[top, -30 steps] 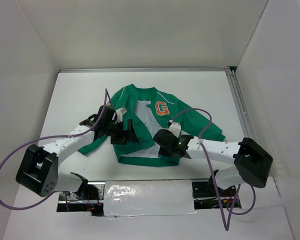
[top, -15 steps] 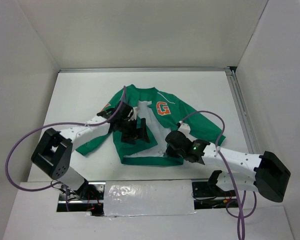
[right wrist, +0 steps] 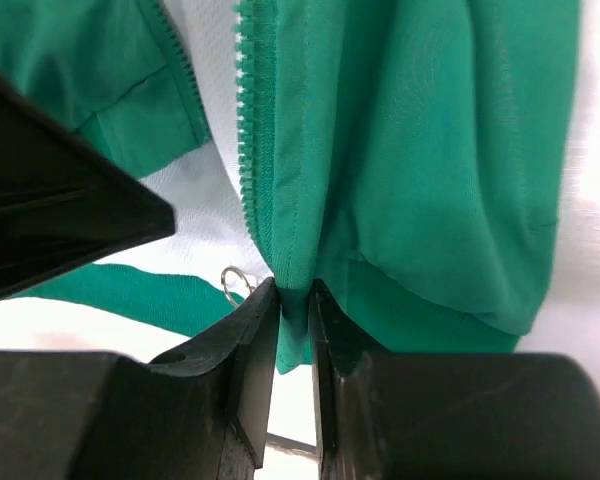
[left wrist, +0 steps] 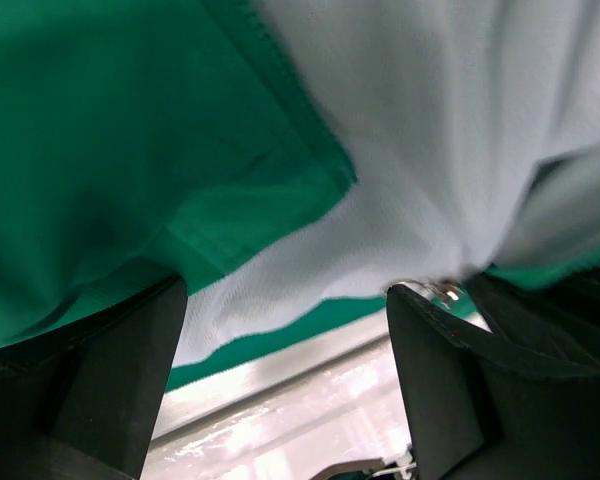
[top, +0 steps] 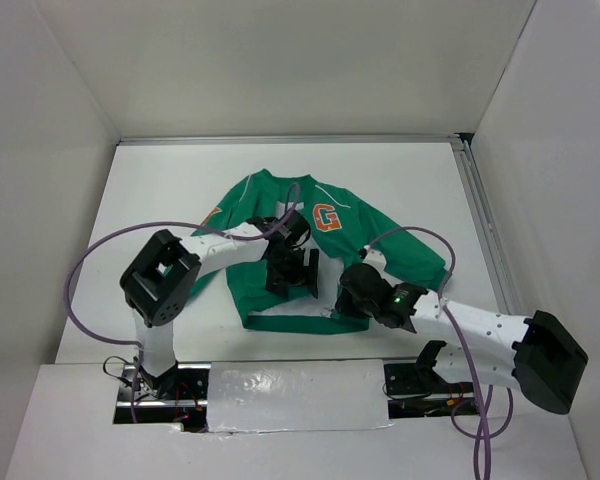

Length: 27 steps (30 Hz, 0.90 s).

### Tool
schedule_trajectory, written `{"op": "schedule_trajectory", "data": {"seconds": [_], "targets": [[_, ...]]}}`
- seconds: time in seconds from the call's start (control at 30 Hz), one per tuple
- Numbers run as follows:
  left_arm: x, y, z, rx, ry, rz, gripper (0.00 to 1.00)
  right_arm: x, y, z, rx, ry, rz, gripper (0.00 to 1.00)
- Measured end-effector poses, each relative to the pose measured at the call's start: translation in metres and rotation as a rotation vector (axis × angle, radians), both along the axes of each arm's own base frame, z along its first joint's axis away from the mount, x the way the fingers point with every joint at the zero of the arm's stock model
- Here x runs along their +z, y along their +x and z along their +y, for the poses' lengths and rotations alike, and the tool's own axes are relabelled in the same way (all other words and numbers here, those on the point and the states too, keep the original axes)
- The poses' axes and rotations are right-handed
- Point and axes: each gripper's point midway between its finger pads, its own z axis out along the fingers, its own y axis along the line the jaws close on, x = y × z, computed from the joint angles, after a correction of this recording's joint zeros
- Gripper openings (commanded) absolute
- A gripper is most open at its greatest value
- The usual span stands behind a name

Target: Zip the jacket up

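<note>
The jacket (top: pixel 365 245) lies flat on the white surface (top: pixel 160 190) with its collar far and its hem near, the front lying open so the white lining shows, and what I care about is the line of the zipper: it runs near to far, from the hem up toward the collar. My right jaws sit at the near end of that line, almost together and clamped on the green front edge right at the hem, and in the right wrist view the zipper teeth (right wrist: pixel 248 120) climb straight away from them. A small metal ring (right wrist: pixel 235 280), which I take to be the zipper pull, lies just beside those jaws on the lining side. My left jaws stand wide apart over the open front, just left and a little far of the right ones, holding nothing; in the left wrist view the same ring (left wrist: pixel 440 292) shows close to the inner face of one finger. So the right arm (top: pixel 480 325) anchors the hem, and I judge that the left arm (top: pixel 230 248) is the free one nearest the pull, which would have to travel far along the zipper line
</note>
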Motion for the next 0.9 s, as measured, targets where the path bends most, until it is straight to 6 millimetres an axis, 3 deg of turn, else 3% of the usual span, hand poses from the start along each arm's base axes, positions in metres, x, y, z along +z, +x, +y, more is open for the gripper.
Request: {"op": "schedule_trajectory", "data": {"seconds": [0.13, 0.47, 0.7, 0.9], "targets": [[-0.012, 0.000, -0.001, 0.029, 0.073, 0.026, 0.91, 0.004, 0.000, -0.005, -0.010, 0.027, -0.012, 0.25], [-0.016, 0.012, -0.001, 0.188, 0.171, 0.084, 0.88, 0.007, -0.003, -0.005, 0.010, 0.053, -0.018, 0.24], [-0.010, 0.023, 0.004, 0.328, 0.247, 0.090, 0.87, 0.015, -0.004, -0.003, 0.016, 0.080, -0.035, 0.24], [-0.003, 0.042, -0.005, 0.390, 0.270, 0.072, 0.86, 0.018, -0.003, -0.004, 0.027, 0.079, -0.048, 0.24]]}}
